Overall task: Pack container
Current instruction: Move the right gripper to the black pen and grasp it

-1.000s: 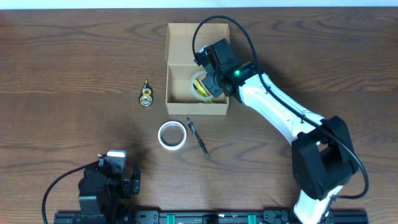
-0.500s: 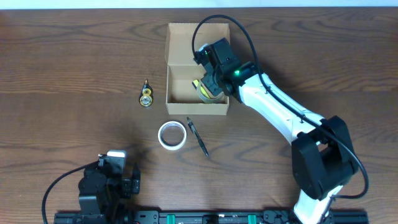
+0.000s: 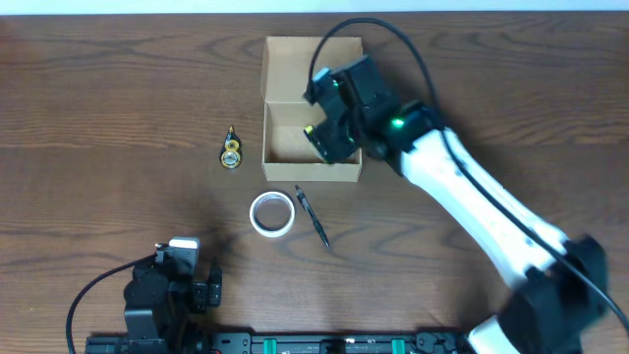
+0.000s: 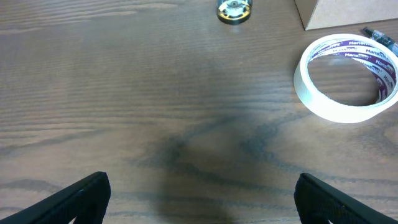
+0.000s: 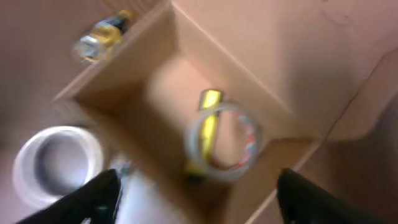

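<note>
The right wrist view was blurred throughout, and no print could be read. In the overhead view the right gripper (image 3: 329,141) and its arm covered the right side of the container (image 3: 285,133) and hid most of its contents. The left wrist view caught only a corner of the container and the tip of a pen (image 4: 380,38), both cut off by the frame.

The right wrist view showed the box floor. A clear tape roll (image 5: 252,140) lay there, overlapping a yellow item (image 5: 210,115); which lay uppermost could not be told. It also showed the right gripper spread wide above the box, holding nothing. The left wrist view showed the left gripper (image 4: 199,202) also wide apart and empty over the table (image 4: 155,93), with a white tape roll (image 4: 323,102) and a small gold object (image 4: 234,9) ahead.

The container was plain tan cardboard with its lid flap (image 3: 295,64) folded back. It stood at the table's far centre, with the white tape roll and pen just before its near wall.
</note>
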### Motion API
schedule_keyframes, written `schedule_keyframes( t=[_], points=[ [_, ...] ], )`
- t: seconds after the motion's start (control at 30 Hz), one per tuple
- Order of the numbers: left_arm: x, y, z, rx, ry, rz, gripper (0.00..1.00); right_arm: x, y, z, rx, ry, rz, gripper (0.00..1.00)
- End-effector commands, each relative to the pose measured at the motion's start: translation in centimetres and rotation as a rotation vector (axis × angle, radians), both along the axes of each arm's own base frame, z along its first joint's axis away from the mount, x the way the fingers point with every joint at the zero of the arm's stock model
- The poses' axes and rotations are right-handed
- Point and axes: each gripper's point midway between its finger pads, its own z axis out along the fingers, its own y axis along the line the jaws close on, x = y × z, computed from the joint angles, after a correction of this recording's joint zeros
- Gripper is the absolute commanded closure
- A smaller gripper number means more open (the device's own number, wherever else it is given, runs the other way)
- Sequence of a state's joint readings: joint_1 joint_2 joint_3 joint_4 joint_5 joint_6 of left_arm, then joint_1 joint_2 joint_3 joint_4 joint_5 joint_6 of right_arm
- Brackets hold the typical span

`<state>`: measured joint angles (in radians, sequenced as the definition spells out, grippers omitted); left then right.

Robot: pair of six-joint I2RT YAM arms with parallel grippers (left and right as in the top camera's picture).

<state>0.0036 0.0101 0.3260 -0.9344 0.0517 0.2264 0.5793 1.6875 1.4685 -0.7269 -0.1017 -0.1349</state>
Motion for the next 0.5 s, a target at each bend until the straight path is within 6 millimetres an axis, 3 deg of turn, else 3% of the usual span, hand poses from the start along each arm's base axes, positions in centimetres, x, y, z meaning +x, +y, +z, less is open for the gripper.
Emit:
schedule_keyframes(
  t=[0.0,0.13,0.3,0.47],
  points=[
    [-0.7,0.1,-1.4,0.015,0.054,-0.008,0.05,-3.0,0.7,3.6,0.113,0.048,0.029,0.01],
    [-0.7,0.1,-1.4,0.015,0.054,-0.008,0.05,-6.4,-0.9,2.9,0.053,0.164,0.024,0.01],
    [-0.7,0.1,-1.4,0.015,0.054,-0.008,0.05,-9.4,-1.1,0.7,-0.025,0.256,0.077,0.01],
    [-0.7,0.1,-1.4,0.015,0.054,-0.008,0.05,-12.1,-1.4,-2.9,-0.099,0.329,0.126,0.01]
  ],
)
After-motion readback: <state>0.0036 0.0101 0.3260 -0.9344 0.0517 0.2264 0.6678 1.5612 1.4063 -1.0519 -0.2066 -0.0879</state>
